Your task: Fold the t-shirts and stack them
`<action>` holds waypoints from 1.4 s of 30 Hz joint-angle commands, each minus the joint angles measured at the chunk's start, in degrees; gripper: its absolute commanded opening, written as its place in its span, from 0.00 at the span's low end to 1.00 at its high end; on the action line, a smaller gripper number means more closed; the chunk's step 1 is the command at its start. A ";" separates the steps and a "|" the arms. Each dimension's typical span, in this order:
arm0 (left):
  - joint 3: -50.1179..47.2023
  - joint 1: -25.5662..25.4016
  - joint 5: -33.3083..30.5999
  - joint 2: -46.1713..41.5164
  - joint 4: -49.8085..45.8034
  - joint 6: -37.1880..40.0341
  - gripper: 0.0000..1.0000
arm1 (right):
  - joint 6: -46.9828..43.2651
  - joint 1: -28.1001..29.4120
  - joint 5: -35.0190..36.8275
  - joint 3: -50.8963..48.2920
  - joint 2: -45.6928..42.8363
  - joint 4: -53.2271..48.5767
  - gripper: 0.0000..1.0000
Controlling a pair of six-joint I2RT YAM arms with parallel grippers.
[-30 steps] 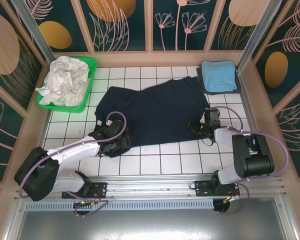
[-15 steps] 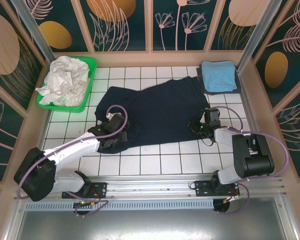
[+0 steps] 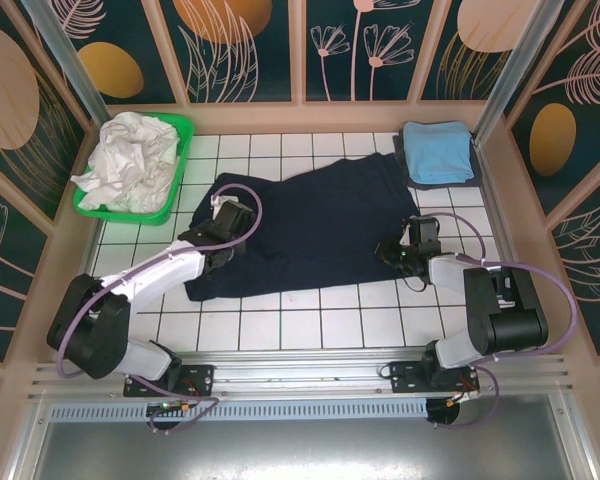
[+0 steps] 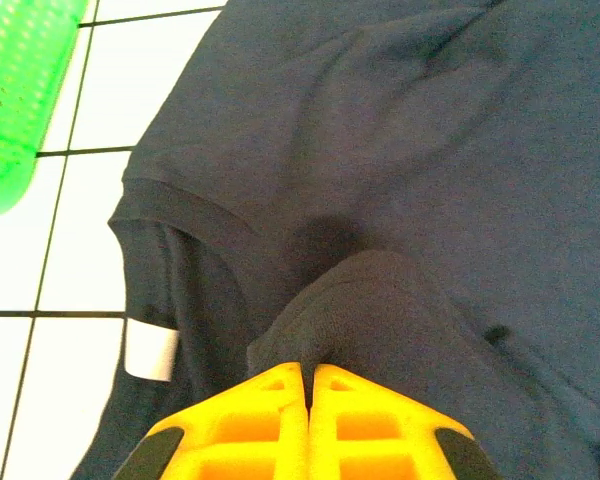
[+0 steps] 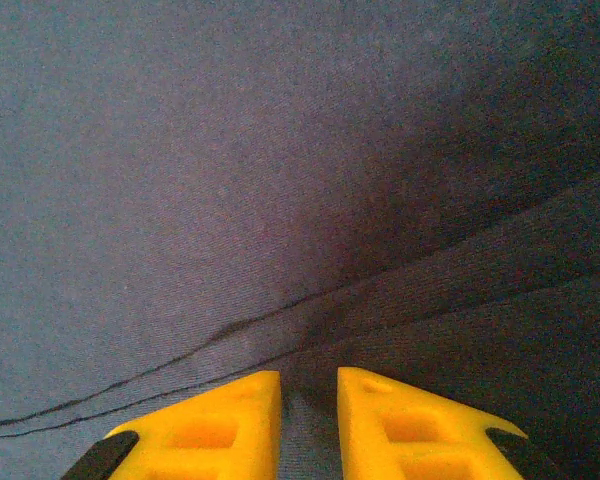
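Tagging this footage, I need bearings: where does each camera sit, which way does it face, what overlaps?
Top external: above and behind both arms, looking down on them and the tiled table.
Left wrist: on the left arm, looking past the shut left pincer at the pinched navy t-shirt.
Right wrist: on the right arm, facing navy cloth under the part-open right pincer.
Shared: the navy t-shirt.

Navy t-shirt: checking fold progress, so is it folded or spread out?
Mostly spread: the navy t-shirt lies flat across the tiles, only one edge pinched up by the left gripper.
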 commanded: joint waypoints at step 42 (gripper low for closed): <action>-15.88 4.69 10.09 -7.69 -2.06 -8.76 0.28 | -3.10 3.70 3.42 3.59 2.50 -5.82 0.28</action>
